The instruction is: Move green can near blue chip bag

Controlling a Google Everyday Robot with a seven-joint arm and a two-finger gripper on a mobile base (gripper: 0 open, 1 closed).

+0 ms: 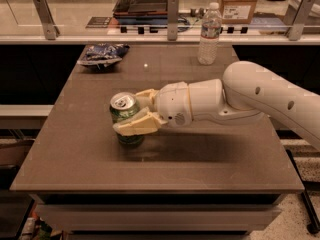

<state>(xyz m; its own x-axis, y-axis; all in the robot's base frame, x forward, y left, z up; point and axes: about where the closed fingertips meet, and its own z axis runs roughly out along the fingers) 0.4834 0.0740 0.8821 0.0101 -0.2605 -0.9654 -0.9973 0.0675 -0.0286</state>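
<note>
Within closed end effector (128, 113), green can (123, 109)

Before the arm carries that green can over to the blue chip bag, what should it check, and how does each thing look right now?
1. Grip: the gripper has a finger on each side of the green can, mid-table. Ok.
2. Can upright, pull-tab top facing up. Ok.
3. Can lifted clear of the table. Cannot tell.
4. Route to the blue chip bag at the far left corner: only bare tabletop shows between them. Ok.
5. Water bottle stands at the far right, off that route. Ok.
6. Can near the bag: they are well apart. Not ok.
</note>
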